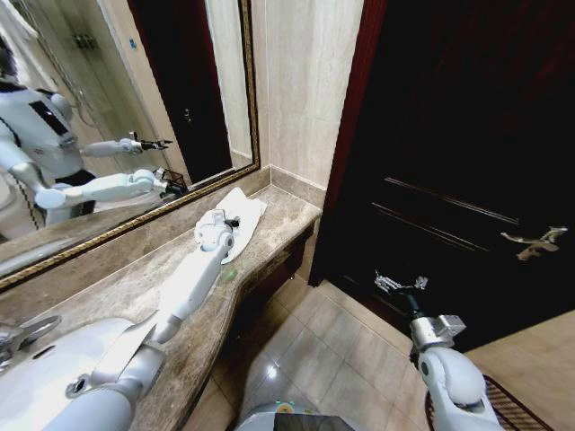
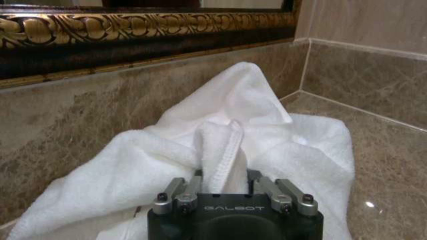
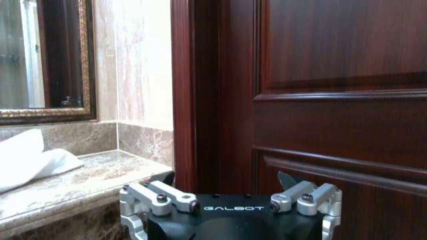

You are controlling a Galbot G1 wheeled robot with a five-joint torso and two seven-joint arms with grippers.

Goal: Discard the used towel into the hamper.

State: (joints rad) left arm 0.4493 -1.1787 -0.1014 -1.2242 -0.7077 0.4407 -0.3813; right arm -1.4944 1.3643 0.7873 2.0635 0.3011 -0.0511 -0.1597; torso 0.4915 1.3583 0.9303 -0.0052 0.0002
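Looking down through the head view, I see my left arm stretched across the marble counter (image 1: pixel 135 287) toward the middle of the frame, its left gripper (image 1: pixel 230 221) down on the white towel (image 1: pixel 244 205) that lies crumpled at the counter's far end, below the gilt-framed mirror (image 1: pixel 126 108). A white sink (image 1: pixel 36 359) sits at lower left. My right gripper (image 1: pixel 395 284) hangs low at centre right, over the tiled floor (image 1: pixel 323 350) and in front of the dark wooden door (image 1: pixel 449 180); its fingers look spread.

Through the left wrist view, the left gripper's jaws are closing on a raised fold of the towel, which heaps up against the marble backsplash (image 2: pixel 60 125) under the mirror frame.

Through the right wrist view, the right gripper's fingers (image 3: pixel 160 197) stand apart, holding nothing, facing the door panel, with the towel at mid left on the counter.
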